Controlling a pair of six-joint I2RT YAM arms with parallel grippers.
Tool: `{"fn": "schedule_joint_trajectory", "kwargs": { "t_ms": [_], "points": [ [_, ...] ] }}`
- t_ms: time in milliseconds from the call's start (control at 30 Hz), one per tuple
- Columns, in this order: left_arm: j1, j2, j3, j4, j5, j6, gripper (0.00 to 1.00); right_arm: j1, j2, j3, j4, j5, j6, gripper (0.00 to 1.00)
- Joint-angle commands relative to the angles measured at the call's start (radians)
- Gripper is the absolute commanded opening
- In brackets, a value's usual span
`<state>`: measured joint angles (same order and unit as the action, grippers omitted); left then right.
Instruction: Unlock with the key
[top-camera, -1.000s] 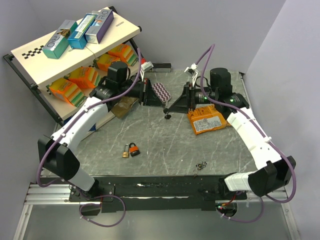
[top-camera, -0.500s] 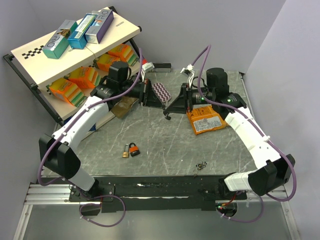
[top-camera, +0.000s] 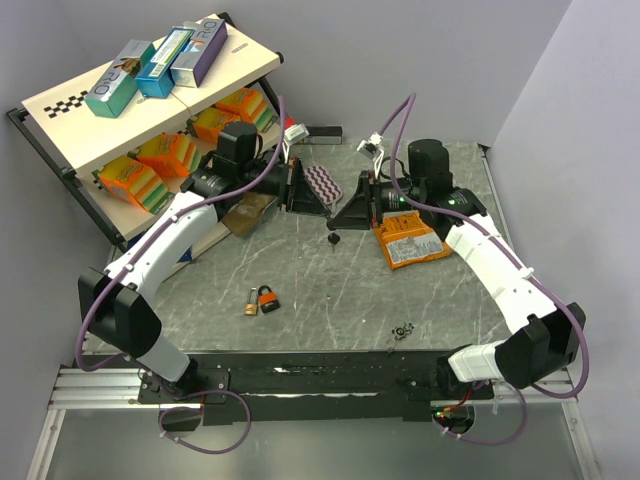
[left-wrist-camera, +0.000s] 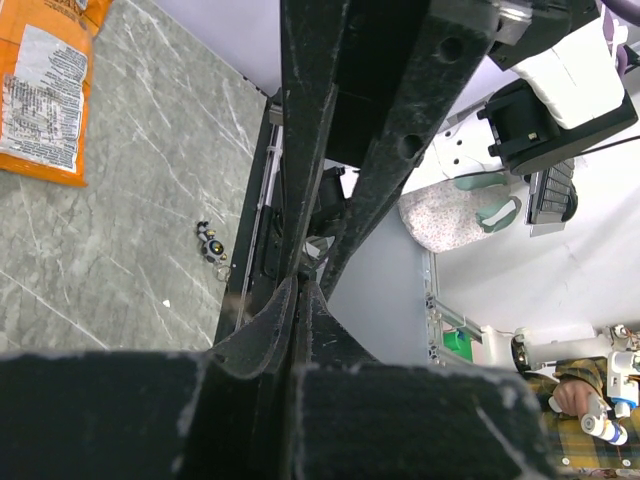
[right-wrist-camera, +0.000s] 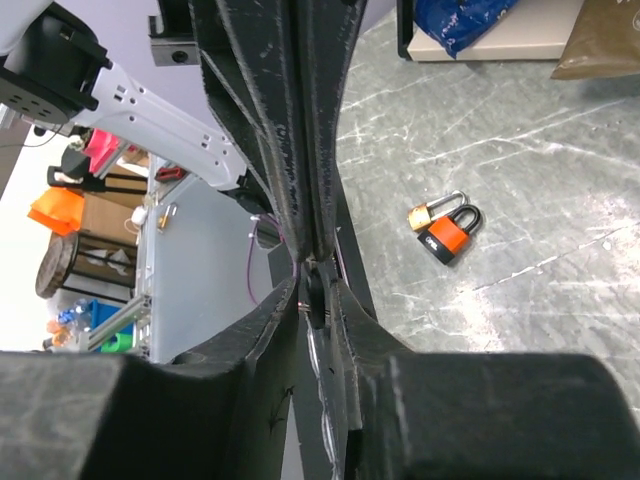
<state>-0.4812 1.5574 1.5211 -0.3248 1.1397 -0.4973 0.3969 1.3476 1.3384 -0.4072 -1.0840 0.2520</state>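
Right tool (right-wrist-camera: 312, 278) is closing on a thin metal ring (right-wrist-camera: 320, 350), its tip angled down toward the surface (top-camera: 330, 290) and its arm bent in from the right. Left tool (left-wrist-camera: 297, 285) is pressed shut on the same ring, out at the back. An orange padlock (top-camera: 268, 298) lies touching a brass padlock (top-camera: 250, 303), well apart from both tools. Loose keys (top-camera: 403, 330) lie near the front edge.
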Motion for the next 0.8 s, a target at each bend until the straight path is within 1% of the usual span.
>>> {"fn": "schedule_joint_trajectory", "kwargs": {
  "t_ms": [0,67,167,200,233,300,333,367,400,433,500,533,600,633,667,733,767],
  "points": [
    [0.001,-0.007,0.034,0.035,0.028,0.016,0.01,0.007,-0.013,-0.011,0.056,-0.025,0.009,0.26],
    [0.001,-0.008,0.031,0.047,0.026,0.011,0.01,0.006,-0.013,-0.019,0.062,-0.03,0.016,0.24],
    [0.001,-0.013,0.018,0.064,0.023,-0.006,0.01,0.007,-0.013,-0.019,0.073,-0.034,0.021,0.13],
    [0.001,-0.016,0.013,0.078,0.019,-0.017,0.01,0.007,-0.011,-0.019,0.077,-0.036,0.023,0.05],
    [0.001,-0.019,0.007,0.084,0.015,-0.018,0.01,0.008,-0.011,-0.021,0.08,-0.034,0.026,0.0],
    [0.001,-0.028,-0.012,0.102,0.005,-0.033,0.01,0.008,-0.019,-0.03,0.094,-0.025,0.036,0.0],
    [0.001,-0.031,-0.018,0.105,-0.021,-0.04,0.04,0.005,-0.027,-0.034,0.108,-0.011,0.047,0.0],
    [0.001,-0.037,-0.03,0.109,-0.038,-0.043,0.1,0.003,-0.036,-0.048,0.119,0.007,0.053,0.0],
    [0.001,-0.046,-0.036,0.104,-0.067,-0.049,0.35,0.0,-0.044,-0.057,0.126,0.057,0.059,0.0],
    [0.003,-0.051,-0.05,0.095,-0.139,-0.052,0.51,-0.006,-0.062,-0.068,0.152,0.081,0.081,0.0],
    [0.006,-0.077,-0.074,0.084,-0.217,-0.07,0.74,-0.036,-0.08,-0.102,0.171,0.152,0.104,0.0],
    [0.009,-0.091,-0.116,0.096,-0.294,-0.086,0.77,-0.053,-0.102,-0.119,0.185,0.176,0.128,0.0],
    [0.012,-0.131,-0.162,0.104,-0.38,-0.125,0.83,-0.101,-0.128,-0.168,0.218,0.213,0.151,0.0],
    [0.012,-0.141,-0.198,0.08,-0.43,-0.132,0.84,-0.115,-0.154,-0.182,0.225,0.245,0.162,0.0],
    [0.012,-0.154,-0.216,0.06,-0.533,-0.142,0.85,-0.128,-0.169,-0.206,0.225,0.263,0.165,0.0],
    [0.012,-0.186,-0.268,0.026,-0.632,-0.179,0.86,-0.168,-0.209,-0.231,0.226,0.318,0.167,0.0],
    [0.012,-0.197,-0.286,0.006,-0.705,-0.184,0.86,-0.182,-0.221,-0.248,0.223,0.341,0.167,0.0]
  ]
}}
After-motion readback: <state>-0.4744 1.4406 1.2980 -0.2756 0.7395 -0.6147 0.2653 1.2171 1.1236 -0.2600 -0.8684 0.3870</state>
